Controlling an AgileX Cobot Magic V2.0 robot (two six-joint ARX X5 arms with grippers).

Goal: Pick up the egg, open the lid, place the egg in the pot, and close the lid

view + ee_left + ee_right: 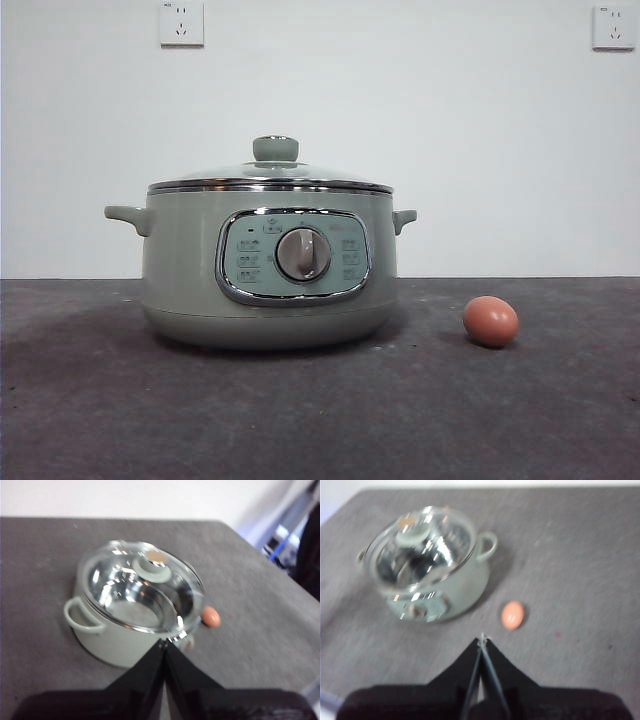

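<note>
Egg (491, 321) lies on its side beside the lidded pot (265, 270); both arms' fingers pressed together.

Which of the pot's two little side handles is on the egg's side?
In the front view, the right-hand handle of the pale green electric pot is nearer the small reddish-brown egg; the longer-looking left handle points away.
</note>
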